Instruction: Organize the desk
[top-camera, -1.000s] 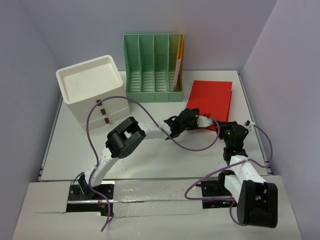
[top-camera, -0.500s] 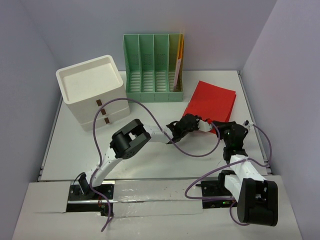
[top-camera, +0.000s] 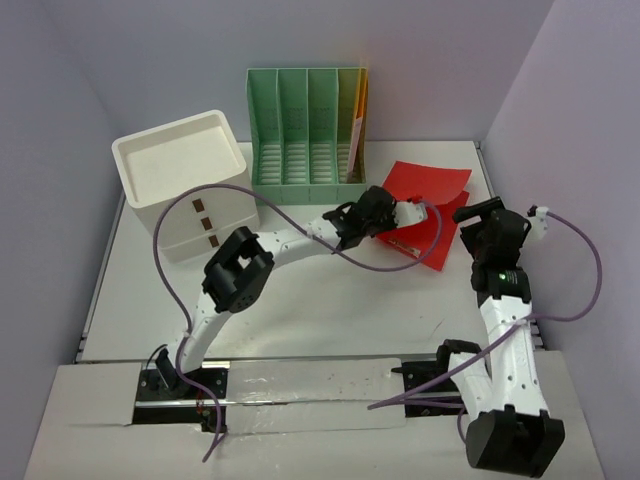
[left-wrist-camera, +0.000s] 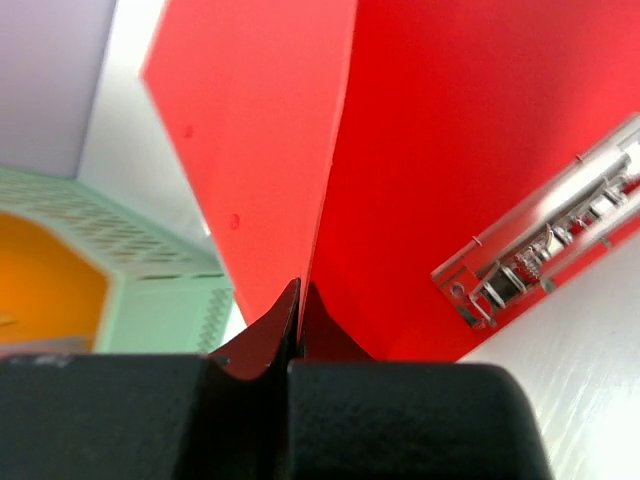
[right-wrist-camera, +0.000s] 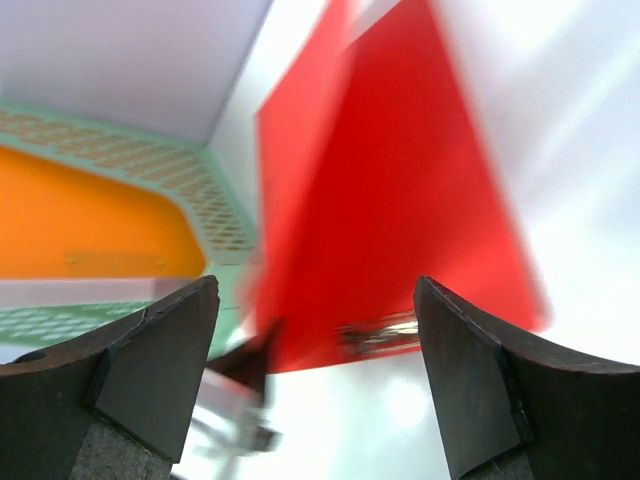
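Looking down, the red ring binder (top-camera: 440, 195) lies at two o'clock on the smooth desk (top-camera: 300, 300), with the left gripper (top-camera: 405, 218) pinching its cover. Left wrist: jaws clamped on the thin edge — light, bendy, likely slippery; better held nearer the rings (left-wrist-camera: 520, 275). Right wrist: right gripper (right-wrist-camera: 315, 287) spread wide, empty.

Desk (top-camera: 330, 310): drawer box (top-camera: 185, 180); file holder (top-camera: 300, 150); red binder (top-camera: 440, 190)

top: high, near edge, down on whole desk (top-camera: 300, 312) | wrists: close, facing red binder (left-wrist-camera: 450, 150), shared by all
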